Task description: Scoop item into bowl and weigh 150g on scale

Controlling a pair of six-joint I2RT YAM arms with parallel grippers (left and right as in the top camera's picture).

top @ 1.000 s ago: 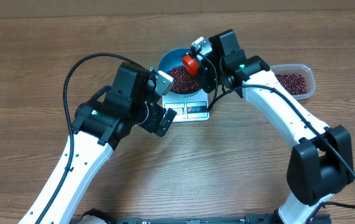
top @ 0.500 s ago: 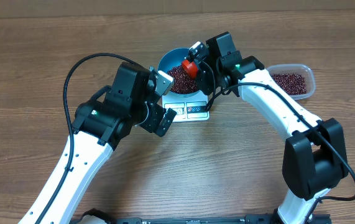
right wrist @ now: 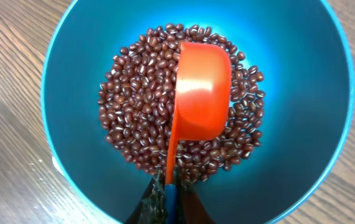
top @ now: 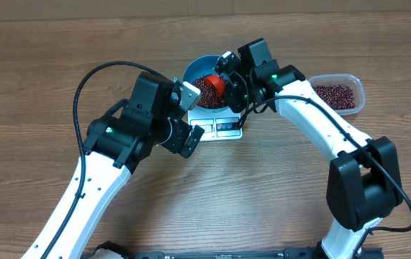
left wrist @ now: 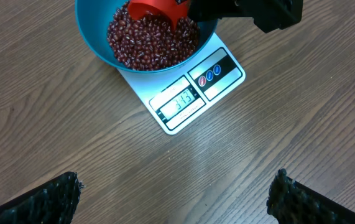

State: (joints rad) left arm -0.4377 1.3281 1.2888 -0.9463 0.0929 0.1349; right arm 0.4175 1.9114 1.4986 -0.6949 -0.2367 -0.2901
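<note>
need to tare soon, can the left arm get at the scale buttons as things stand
Probably yes: the open left gripper hovers in front of the scale, whose buttons lie bare beside the bowl.

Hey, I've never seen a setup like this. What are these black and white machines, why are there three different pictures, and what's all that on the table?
These are two robot arms at a wooden table, each ending in a two-finger gripper. One picture looks down from above. The other two come from small cameras on the arms' wrists. A blue bowl of small red-brown beans sits on a white kitchen scale. A clear plastic tub near the right arm holds more beans. The right gripper is shut on the handle of a red-orange scoop, which is over the beans in the bowl. The left gripper is open and empty, looking down at the scale.
</note>
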